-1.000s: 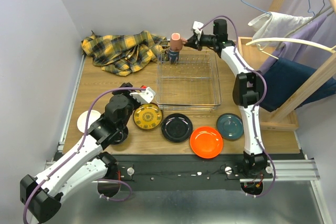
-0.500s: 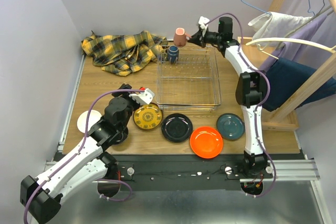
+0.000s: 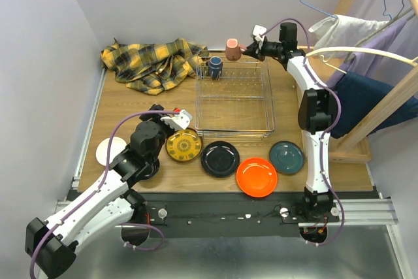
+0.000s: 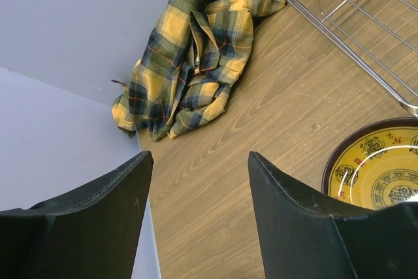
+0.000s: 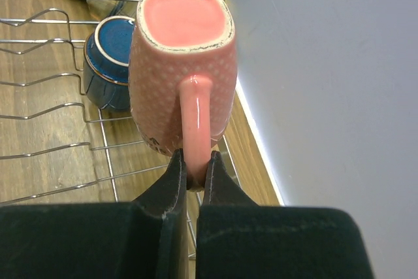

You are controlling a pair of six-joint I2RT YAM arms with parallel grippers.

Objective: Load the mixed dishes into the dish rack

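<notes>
The mug (image 5: 183,63) is pink with fine pale dots, the cup (image 5: 108,63) dark blue. The cloth (image 3: 153,63) is yellow-and-green plaid. The patterned plate (image 3: 183,146) is yellow with dark motifs; there are also a black plate (image 3: 219,159), orange plate (image 3: 257,176) and teal plate (image 3: 285,157).

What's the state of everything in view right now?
Right fingers: shut on the handle of the pink mug.
Pink mug: in the air over the far edge of the dish rack.
Dish rack: holds only a blue cup, far-left corner.
Left fingers: open, empty.
Yellow plate: flat on the table, not loaded.
Black plate: same.
Orange plate: same.
Teal plate: same.
Plaid cloth: crumpled.
</notes>
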